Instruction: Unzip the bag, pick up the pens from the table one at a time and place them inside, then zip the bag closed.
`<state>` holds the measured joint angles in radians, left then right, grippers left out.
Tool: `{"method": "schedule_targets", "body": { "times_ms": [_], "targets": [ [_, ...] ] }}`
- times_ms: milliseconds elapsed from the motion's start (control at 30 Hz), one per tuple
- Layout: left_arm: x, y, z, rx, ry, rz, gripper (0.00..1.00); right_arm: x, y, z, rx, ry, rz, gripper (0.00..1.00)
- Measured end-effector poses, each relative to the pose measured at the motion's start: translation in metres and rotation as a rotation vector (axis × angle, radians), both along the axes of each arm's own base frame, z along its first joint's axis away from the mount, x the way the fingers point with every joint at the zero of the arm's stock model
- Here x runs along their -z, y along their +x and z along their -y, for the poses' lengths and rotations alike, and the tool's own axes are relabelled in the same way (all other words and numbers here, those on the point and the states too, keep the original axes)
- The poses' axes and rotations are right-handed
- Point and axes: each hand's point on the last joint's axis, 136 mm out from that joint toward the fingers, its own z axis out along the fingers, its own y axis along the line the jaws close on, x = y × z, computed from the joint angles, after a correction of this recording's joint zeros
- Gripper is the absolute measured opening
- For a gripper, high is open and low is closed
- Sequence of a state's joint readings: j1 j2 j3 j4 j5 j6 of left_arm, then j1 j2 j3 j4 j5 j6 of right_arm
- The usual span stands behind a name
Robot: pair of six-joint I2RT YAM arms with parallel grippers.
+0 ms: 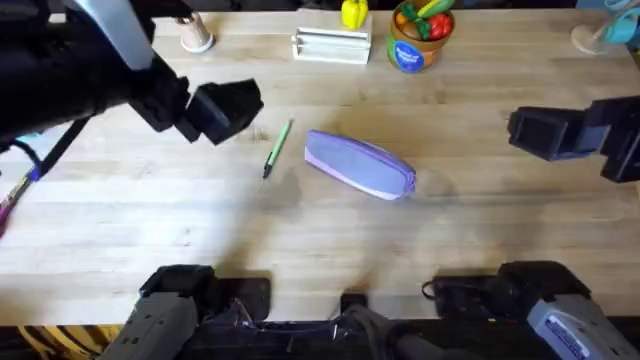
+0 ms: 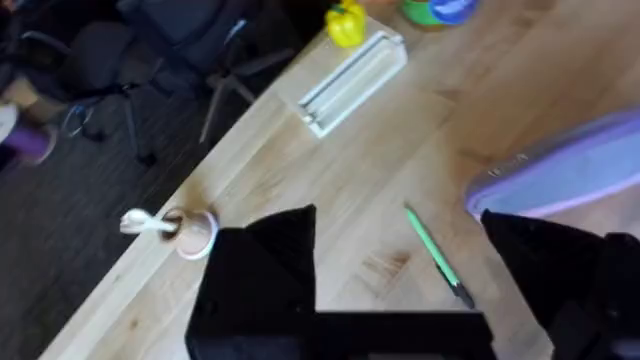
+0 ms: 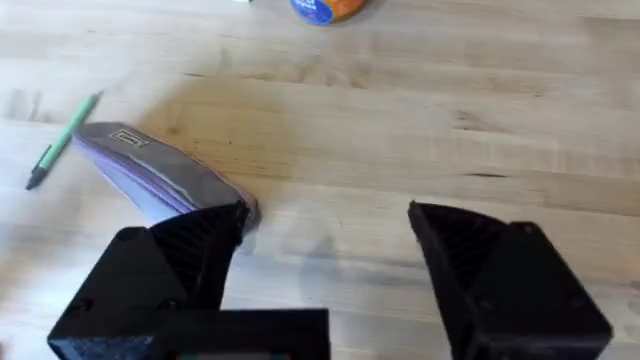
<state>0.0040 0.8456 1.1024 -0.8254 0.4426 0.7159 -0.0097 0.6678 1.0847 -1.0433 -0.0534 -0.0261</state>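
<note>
The lavender bag (image 1: 360, 165) lies on its side in the middle of the table (image 1: 320, 235), and its zipper strip (image 3: 150, 160) shows no gap. A light green pen (image 1: 277, 148) with a dark tip lies just left of it, apart from it. My left gripper (image 1: 235, 108) hovers open to the left of the pen, holding nothing; in its wrist view the pen (image 2: 437, 255) lies between its fingers (image 2: 265, 270). My right gripper (image 1: 530, 132) hangs open to the right of the bag, well away from it.
Along the far edge stand a white slatted rack (image 1: 332, 45), a yellow toy (image 1: 353, 12), a bowl of toy fruit (image 1: 420, 35) and a pale stick with a tan cup (image 1: 195, 35). Thin pink and blue sticks (image 1: 15, 195) lie at the left edge.
</note>
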Motion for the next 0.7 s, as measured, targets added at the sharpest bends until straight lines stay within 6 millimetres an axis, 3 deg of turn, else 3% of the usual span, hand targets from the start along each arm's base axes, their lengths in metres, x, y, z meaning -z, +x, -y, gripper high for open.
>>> {"method": "schedule_targets", "body": {
  "times_ms": [133, 200, 300, 433, 500, 700],
  "targets": [
    [0.022, -0.025, 0.020, 0.277, 0.144, -0.011, 0.993, 0.001, -0.002, -0.003, -0.011, 0.010, -0.009, 0.995],
    [0.024, -0.031, 0.025, 0.390, 0.228, 0.051, 0.993, 0.002, -0.002, -0.003, -0.013, 0.012, -0.010, 0.996],
    [0.022, -0.035, 0.030, 0.506, 0.328, 0.150, 0.993, 0.002, -0.002, -0.003, -0.015, 0.013, -0.010, 0.996],
    [0.034, -0.052, 0.034, 0.613, 0.369, 0.140, 0.993, 0.002, -0.002, -0.004, -0.017, 0.015, -0.010, 0.996],
    [0.033, -0.053, 0.036, 0.643, 0.382, 0.164, 0.991, 0.001, -0.002, -0.004, -0.017, 0.015, -0.010, 0.996],
    [0.060, -0.032, 0.047, 0.745, 0.285, 0.066, 0.991, 0.001, -0.002, -0.004, -0.017, 0.015, -0.010, 0.996]
  ]
}}
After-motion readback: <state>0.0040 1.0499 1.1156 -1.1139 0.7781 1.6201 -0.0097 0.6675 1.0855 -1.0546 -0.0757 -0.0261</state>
